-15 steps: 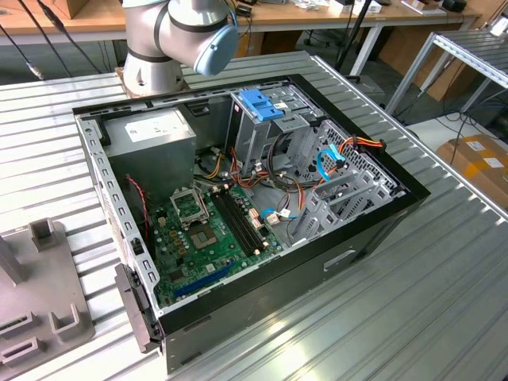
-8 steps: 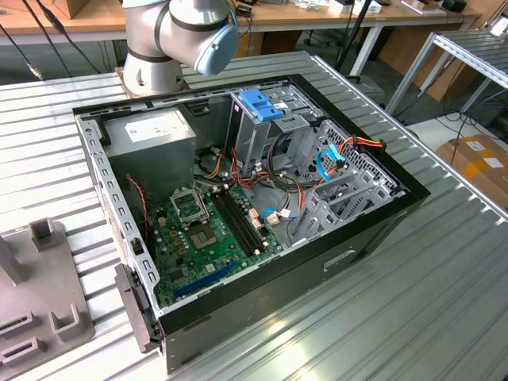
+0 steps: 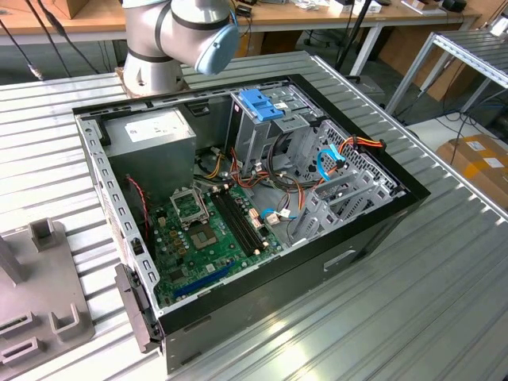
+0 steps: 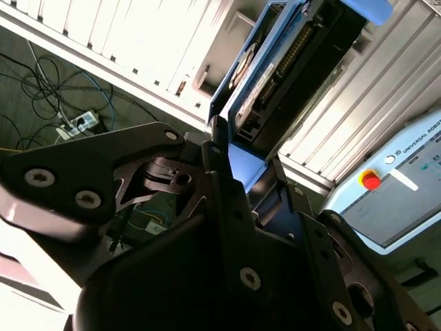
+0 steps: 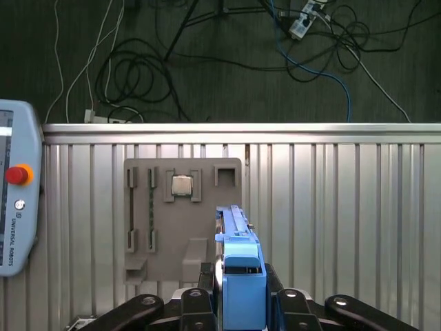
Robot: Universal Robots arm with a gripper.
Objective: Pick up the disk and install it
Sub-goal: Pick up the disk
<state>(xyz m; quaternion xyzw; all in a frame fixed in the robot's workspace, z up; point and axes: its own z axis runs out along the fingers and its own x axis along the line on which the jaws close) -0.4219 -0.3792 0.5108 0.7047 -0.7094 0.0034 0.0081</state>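
Blue-railed disk (image 5: 238,238) pinched edge-on between gripper (image 5: 241,293) fingers; I see the same grip in second wrist view (image 4: 275,76). Disk hangs in air above grey plate (image 5: 182,221), near plate's edge. Chip (image 5: 182,185) seated on plate.

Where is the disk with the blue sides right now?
In both wrist views the disk is clamped in the gripper; the first wrist view shows it beside the grey fixture plate on the ribbed metal table.
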